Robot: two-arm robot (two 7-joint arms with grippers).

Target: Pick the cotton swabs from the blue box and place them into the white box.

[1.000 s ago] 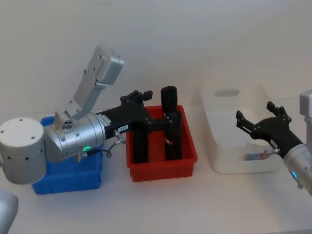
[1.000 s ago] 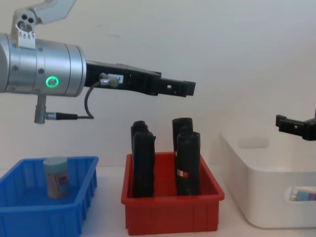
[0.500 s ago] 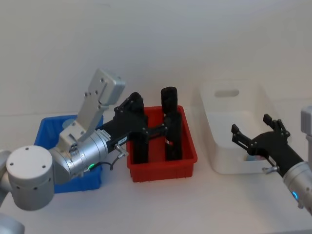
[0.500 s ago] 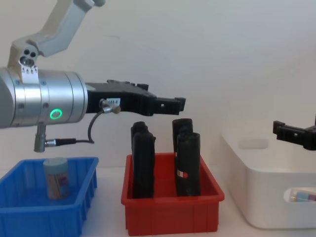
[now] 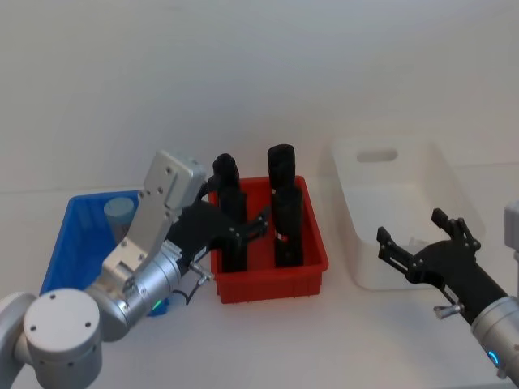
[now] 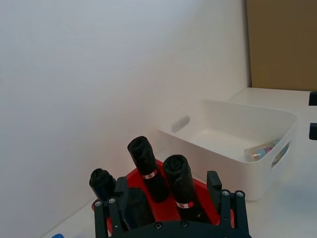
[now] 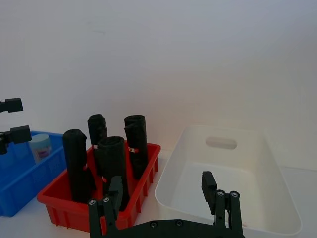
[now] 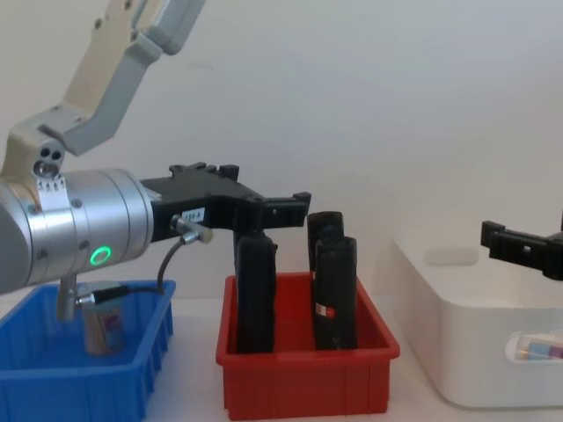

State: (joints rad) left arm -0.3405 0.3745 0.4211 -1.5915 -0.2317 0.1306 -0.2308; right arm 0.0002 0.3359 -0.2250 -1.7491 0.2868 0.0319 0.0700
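Centre of desk: red tray, ribbed plastic sides, holding four tall black blocks, matte, upright.

Left of red tray: blue box, low ribbed plastic. Inside it, one cotton swabs tub, upright clear cylinder with pale lid.

Right of red tray: white box, smooth, with rounded corners and oval handle cutouts. Inside it, second cotton swabs tub, lying on side.

Above red tray's left edge: left gripper, fingers spread wide, empty.

Right of red tray, at white box's near side: right gripper, fingers spread wide, empty.
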